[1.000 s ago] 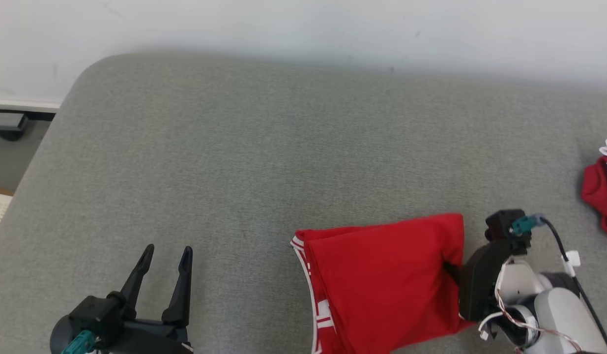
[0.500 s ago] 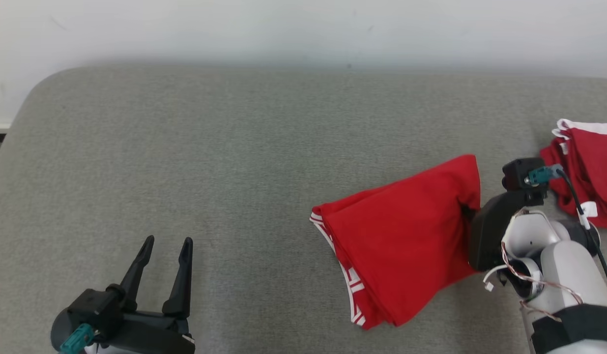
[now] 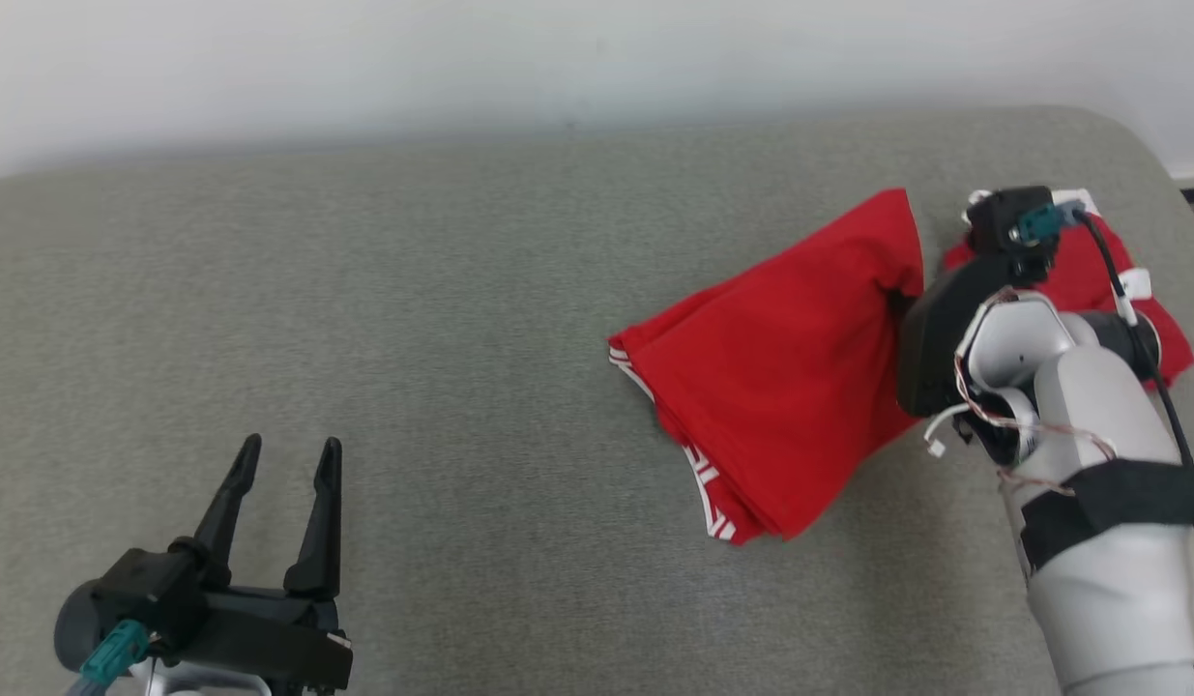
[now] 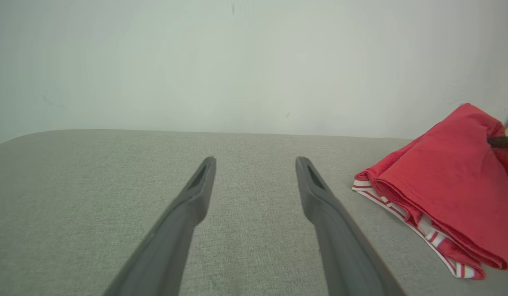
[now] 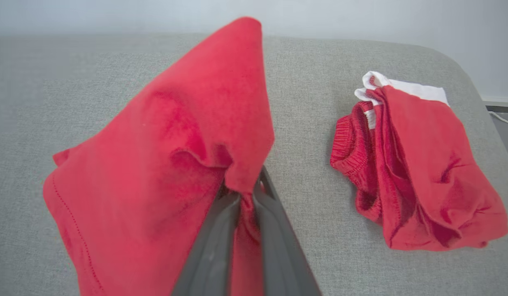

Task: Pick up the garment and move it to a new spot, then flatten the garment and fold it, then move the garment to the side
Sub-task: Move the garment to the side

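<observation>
The garment [image 3: 780,387] is a folded red piece with white-striped trim, lifted at its right edge and trailing down onto the grey cushion [image 3: 461,319]. My right gripper [image 3: 896,295] is shut on that raised edge; the right wrist view shows its fingers [image 5: 214,246] pinching the red cloth [image 5: 163,164]. In the left wrist view the same garment [image 4: 443,193] hangs at the far right. My left gripper [image 3: 282,459] stands open at the lower left over bare cushion, far from the garment, its fingers [image 4: 196,197] spread with nothing between them.
A second red garment [image 5: 418,172] with a white edge lies crumpled near the cushion's right end, partly behind my right arm [image 3: 1090,464] in the head view. A pale wall [image 3: 558,58] runs behind the cushion. The cushion's rounded right corner [image 3: 1128,135] is close.
The head camera has swung to the right. My right gripper has carried the garment up and back toward the second red garment. The left gripper has stayed open.
</observation>
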### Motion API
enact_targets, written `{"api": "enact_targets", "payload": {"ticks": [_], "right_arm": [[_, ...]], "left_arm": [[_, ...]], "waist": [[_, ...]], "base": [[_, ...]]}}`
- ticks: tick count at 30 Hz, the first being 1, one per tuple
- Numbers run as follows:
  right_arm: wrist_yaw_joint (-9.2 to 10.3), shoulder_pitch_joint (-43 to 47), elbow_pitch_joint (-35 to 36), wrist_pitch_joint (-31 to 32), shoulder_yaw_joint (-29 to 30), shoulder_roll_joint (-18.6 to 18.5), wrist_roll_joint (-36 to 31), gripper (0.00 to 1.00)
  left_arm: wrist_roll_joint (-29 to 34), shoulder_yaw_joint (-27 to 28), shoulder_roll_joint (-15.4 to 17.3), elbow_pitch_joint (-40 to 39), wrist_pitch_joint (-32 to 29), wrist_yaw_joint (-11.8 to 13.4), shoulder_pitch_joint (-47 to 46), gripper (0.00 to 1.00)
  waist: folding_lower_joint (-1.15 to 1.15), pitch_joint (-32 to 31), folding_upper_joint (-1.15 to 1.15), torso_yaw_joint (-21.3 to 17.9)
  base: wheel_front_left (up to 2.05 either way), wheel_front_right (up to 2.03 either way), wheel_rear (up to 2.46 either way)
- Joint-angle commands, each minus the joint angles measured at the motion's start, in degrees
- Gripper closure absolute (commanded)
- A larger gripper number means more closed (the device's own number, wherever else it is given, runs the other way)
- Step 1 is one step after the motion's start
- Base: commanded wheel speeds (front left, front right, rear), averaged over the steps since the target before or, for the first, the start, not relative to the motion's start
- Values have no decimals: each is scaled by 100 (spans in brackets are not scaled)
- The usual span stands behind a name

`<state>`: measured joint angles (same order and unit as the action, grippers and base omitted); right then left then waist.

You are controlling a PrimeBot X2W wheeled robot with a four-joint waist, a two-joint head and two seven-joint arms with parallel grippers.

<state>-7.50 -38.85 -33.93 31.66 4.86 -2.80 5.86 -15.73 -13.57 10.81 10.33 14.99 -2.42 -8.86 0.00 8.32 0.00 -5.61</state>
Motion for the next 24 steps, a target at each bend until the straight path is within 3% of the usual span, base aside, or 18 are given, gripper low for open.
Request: {"api": "enact_targets", "payload": {"ticks": [1, 10, 24], "right_arm": [[2, -244, -167, -84, -2, -25, -61, 100], [1, -1216, -898, -323, 197, -23, -504, 100], [1, -1749, -1023, -207, 859, -383, -1214, 100]], "left_arm": [[56, 15, 39, -54, 27, 36, -66, 0], [85, -57, 110, -115, 8, 10, -161, 0], [36, -107, 184, -165, -28, 46, -186, 0]], "waist": [[0, 147, 0, -232], [0, 403, 0, -567], [0, 472, 0, -712]], "base": [[0, 0, 0], [0, 0, 0], [0, 0, 0]]}}
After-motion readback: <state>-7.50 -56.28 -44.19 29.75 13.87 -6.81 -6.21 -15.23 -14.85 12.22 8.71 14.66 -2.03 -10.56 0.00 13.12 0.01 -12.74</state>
